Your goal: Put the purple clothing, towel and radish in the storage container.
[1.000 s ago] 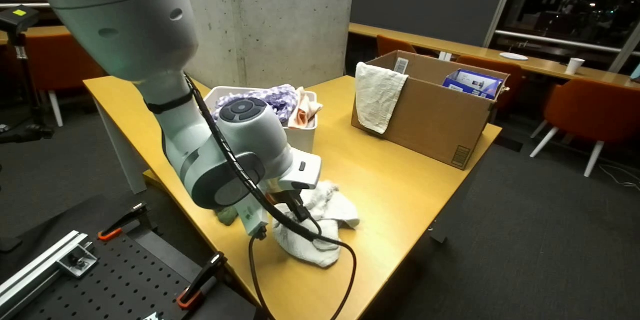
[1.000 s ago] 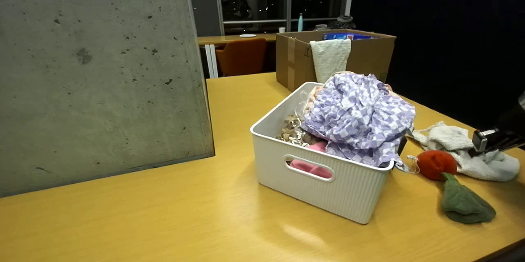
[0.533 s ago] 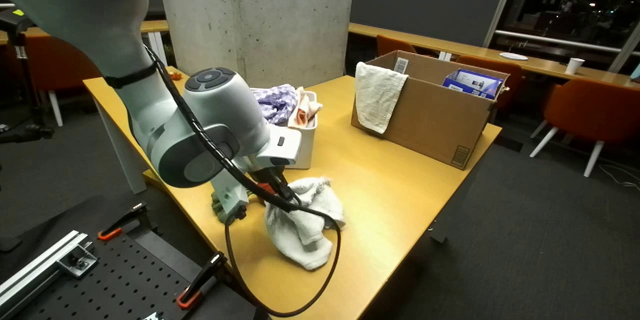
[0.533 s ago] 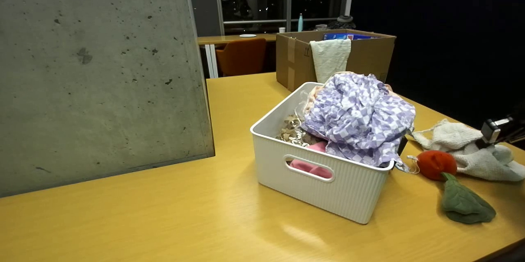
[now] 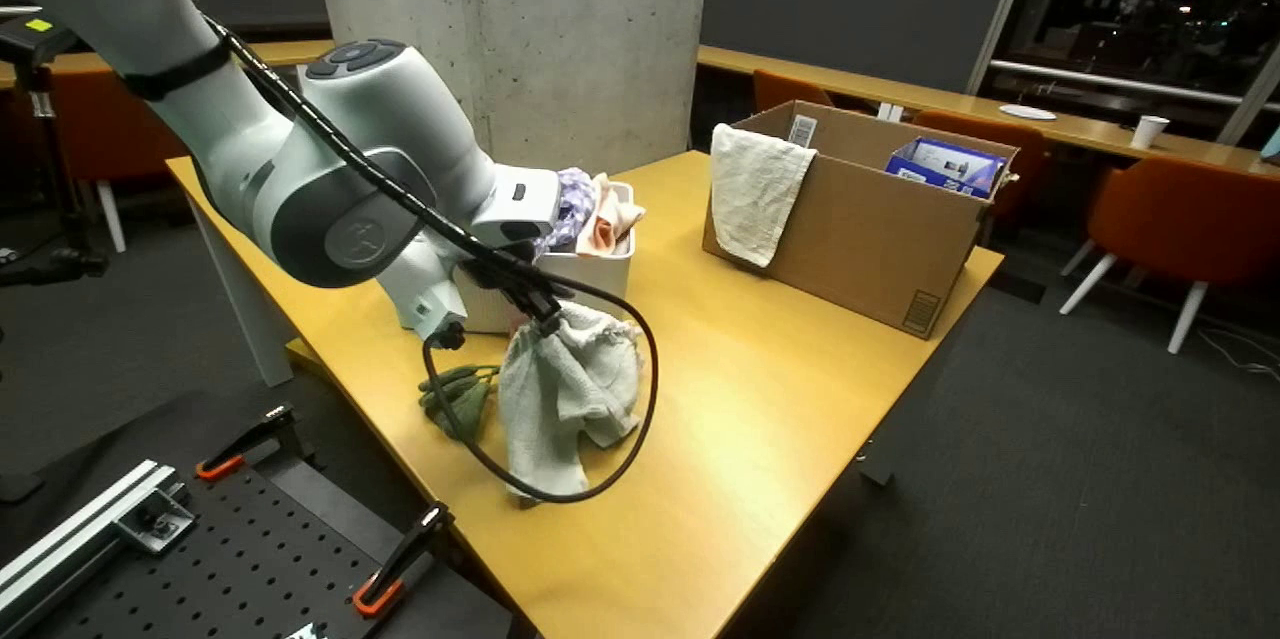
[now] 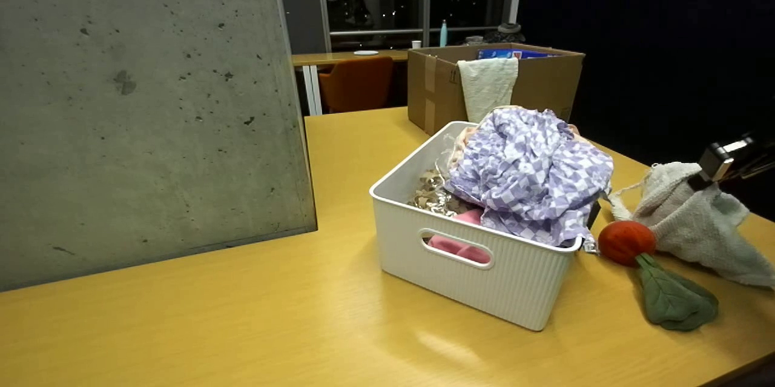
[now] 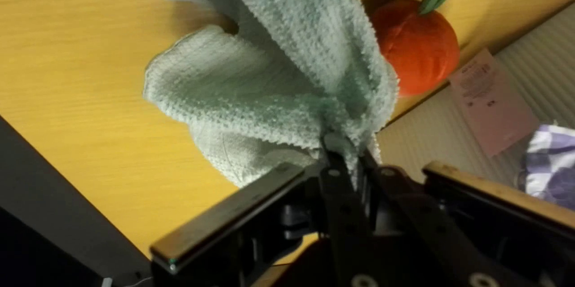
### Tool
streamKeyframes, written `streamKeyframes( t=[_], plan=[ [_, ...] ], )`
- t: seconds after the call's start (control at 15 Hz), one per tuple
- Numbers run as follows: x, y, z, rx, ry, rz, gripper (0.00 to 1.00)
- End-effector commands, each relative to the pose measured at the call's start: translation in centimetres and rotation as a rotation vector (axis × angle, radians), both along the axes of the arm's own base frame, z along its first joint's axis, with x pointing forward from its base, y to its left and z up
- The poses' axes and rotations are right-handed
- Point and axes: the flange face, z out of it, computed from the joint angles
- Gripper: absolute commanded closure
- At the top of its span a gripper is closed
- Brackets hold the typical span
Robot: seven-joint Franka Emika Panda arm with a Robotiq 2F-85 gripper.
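Here the gripper (image 7: 347,156) pinches a fold of the towel (image 5: 575,377), which hangs over the tabletop (image 5: 720,419) near the edge beside the black perforated plate (image 5: 260,549), while the radish (image 6: 626,243) lies just beside one wall of the storage container (image 6: 508,284) and the purple clothing (image 6: 533,169), heaped inside, overhangs one rim corner.
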Motion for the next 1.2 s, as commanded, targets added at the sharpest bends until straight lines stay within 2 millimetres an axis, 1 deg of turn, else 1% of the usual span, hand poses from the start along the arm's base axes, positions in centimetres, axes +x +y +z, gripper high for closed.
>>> streamKeyframes(
  t=[0.0, 0.27, 0.4, 0.6, 0.73, 0.87, 1.13],
  plan=[
    [-0.1, 1.9, 1.6, -0.008, 0.012, 0.032, 0.98],
    [0.6, 4.2, 2.3, -0.033, -0.007, 0.089, 0.98],
    [1.3, 5.7, 2.7, -0.046, -0.021, 0.124, 0.98],
    [2.2, 8.8, 2.8, -0.06, -0.027, 0.182, 0.98],
    [2.3, 10.3, 3.0, -0.072, -0.024, 0.21, 0.98],
    [2.0, 11.2, 3.6, -0.07, -0.024, 0.218, 0.98],
    [1.5, 13.1, 3.2, -0.094, 0.011, 0.235, 0.98]
  ],
)
